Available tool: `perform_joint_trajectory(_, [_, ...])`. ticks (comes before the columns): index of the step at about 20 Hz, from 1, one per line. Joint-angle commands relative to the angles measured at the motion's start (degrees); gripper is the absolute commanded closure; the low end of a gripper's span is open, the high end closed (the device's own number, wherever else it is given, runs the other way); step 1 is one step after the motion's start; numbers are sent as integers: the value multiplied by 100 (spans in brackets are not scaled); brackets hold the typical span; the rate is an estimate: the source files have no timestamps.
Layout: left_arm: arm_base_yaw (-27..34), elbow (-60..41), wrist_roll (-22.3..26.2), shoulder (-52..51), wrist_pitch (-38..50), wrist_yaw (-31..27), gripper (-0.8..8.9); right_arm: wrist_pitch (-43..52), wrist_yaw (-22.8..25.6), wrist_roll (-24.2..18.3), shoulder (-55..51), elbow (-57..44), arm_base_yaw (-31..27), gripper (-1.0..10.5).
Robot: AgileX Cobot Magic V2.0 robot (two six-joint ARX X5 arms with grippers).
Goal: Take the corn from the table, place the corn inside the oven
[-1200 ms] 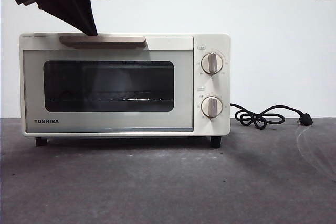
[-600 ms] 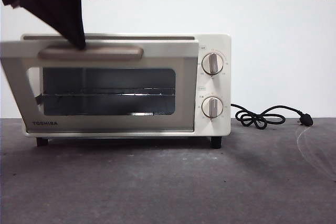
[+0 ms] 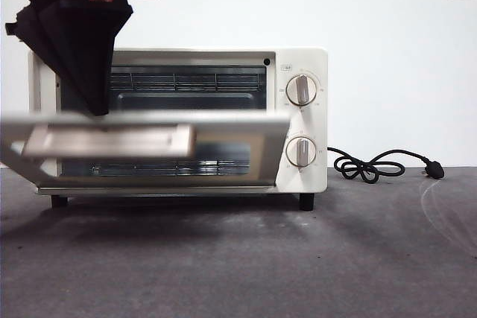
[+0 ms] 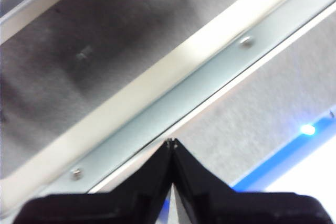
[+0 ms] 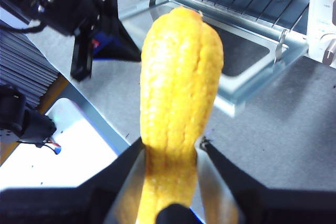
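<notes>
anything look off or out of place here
Nothing stands out. The oven sits level on the table with its door swung down, the left gripper shut at the door's edge. The right gripper holds the corn in the air, intact. The cord lies loosely coiled beside the oven.

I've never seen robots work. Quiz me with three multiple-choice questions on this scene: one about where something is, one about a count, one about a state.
1. Where is the corn?
A. on the table
B. in the right gripper
C. on the oven rack

2. How many round knobs has the oven?
A. one
B. two
C. four

3. The oven door is:
A. shut
B. removed
C. swung down open

Answers:
1 B, black jaws clamp the cob.
2 B, two show on the front.
3 C, the left gripper is at its edge and the rack shows.
</notes>
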Motion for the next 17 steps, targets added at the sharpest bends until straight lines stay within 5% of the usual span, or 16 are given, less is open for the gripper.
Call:
perform_joint_trajectory(1, [-212, -52, -37, -17, -79, -17, 819, 35, -72, -39, -9, 7, 11, 962])
perform_joint_trajectory(6, [-509, -52, -90, -562, 4, -17, 819, 551, -551, -188, -7, 7, 46, 962])
perform_joint_trajectory(11, [-535, -52, -264, -1751, 407, -17, 819, 1862, -529, -186, 122, 7, 643, 962])
perform_joint_trajectory(14, [-535, -52, -363, -2651, 916, -20, 819, 2566, -127, -328, 435, 7, 1117, 962])
perform_joint_trajectory(17, [-535, -52, -461, -3626, 1484, -81, 819, 3112, 769, -960, 955, 7, 1668, 962])
